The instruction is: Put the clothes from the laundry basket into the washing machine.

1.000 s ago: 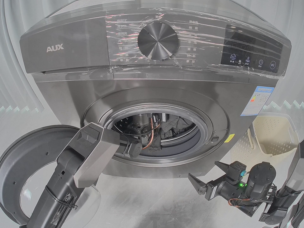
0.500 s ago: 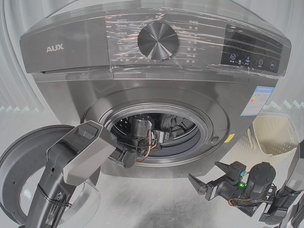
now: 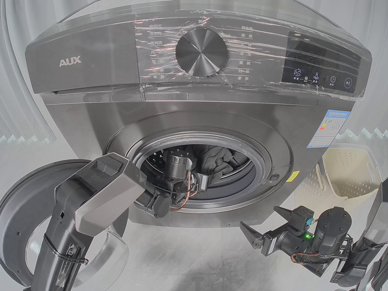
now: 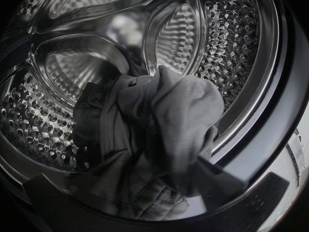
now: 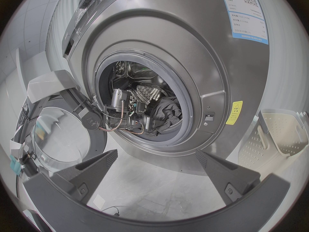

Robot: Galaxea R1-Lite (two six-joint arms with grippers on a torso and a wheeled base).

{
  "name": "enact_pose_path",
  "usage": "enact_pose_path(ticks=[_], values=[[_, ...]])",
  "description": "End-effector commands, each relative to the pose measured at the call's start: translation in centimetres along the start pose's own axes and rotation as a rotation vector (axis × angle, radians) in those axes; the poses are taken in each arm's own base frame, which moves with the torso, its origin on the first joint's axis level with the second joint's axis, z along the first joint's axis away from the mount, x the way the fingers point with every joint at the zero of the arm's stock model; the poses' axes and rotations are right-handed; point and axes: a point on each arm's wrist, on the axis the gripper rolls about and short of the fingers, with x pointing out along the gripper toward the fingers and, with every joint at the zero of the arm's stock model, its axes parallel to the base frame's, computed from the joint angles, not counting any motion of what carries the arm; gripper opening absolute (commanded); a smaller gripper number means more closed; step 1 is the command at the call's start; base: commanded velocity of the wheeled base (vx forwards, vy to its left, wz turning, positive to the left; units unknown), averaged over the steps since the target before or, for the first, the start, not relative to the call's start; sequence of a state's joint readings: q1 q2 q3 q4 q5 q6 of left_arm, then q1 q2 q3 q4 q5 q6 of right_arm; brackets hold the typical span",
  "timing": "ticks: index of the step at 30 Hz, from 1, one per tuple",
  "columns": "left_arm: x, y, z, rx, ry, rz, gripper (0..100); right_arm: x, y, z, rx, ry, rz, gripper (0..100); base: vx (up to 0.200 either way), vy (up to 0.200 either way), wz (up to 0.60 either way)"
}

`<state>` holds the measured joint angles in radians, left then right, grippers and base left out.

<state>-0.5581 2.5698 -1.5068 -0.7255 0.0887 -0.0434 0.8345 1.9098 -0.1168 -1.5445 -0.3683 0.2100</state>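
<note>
I've got the L gripper (image 4: pixel 154 178) inside the washing machine (image 3: pixel 97 122), just past the round opening, w/ the arm coming in from the machine's left side. Its fingers (image 4: pixel 222 178) stand wide apart and aren't pinching anything. A dark grey garment (image 4: pixel 167 120) is bunched btwn and over them, and one fingertip is buried under the cloth. The garment sits in the steel drum (image 4: pixel 225 39), low at the front and toward the machine's right side, its folds heaped just behind the grey door seal (image 5: pixel 186 113).

R gripper (image 3: pixel 260 219) hangs outside, in front of the machine, below the opening and toward the front panel's right corner. Jaws are spread wide w/ nothing btwn them, off the floor.

The laundry basket (image 3: pixel 351 170), cream perforated plastic, stands on the floor just beside the machine's right side.

The machine door (image 3: pixel 24 199) is swung fully open on the machine's left side, and the L arm passes in front of it. The control dial (image 3: pixel 201 52) sits mid top panel under wrinkled clear film (image 3: pixel 250 29). A yellow sticker (image 3: pixel 292 176) is just right of the opening, w/ a blue-and-white label (image 3: pixel 329 128) near the front's upper right corner.
</note>
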Motion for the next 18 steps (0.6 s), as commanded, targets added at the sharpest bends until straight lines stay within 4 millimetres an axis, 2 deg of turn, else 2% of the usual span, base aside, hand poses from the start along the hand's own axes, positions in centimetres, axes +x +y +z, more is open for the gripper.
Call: enact_pose_path(ticks=[1,7,9,13,14,18], values=[[0.5,0.0,-0.4,-0.001,-0.002,0.000,0,0.0,0.0,0.0,0.000,0.000,0.000,100,0.000,0.000,0.00],[2.5,-0.9,-0.7,-0.031,-0.080,0.010,0,0.2,0.2,0.2,0.004,-0.010,0.004,100,0.000,0.000,0.00],[3.2,-0.8,-0.1,-0.040,-0.130,0.030,0,0.2,0.1,0.2,0.005,-0.011,0.003,100,0.000,0.000,0.00],[5.3,-0.6,3.2,-0.086,-0.346,0.082,0,0.2,0.1,0.2,0.004,-0.010,0.001,100,0.000,0.000,0.00],[5.6,-0.3,2.6,-0.086,-0.330,0.097,0,0.2,0.1,0.2,0.005,-0.011,0.001,100,0.000,0.000,0.00],[5.6,0.2,2.7,-0.088,-0.329,0.106,0,0.2,0.1,0.2,0.005,-0.011,0.001,100,0.000,0.000,0.00]])
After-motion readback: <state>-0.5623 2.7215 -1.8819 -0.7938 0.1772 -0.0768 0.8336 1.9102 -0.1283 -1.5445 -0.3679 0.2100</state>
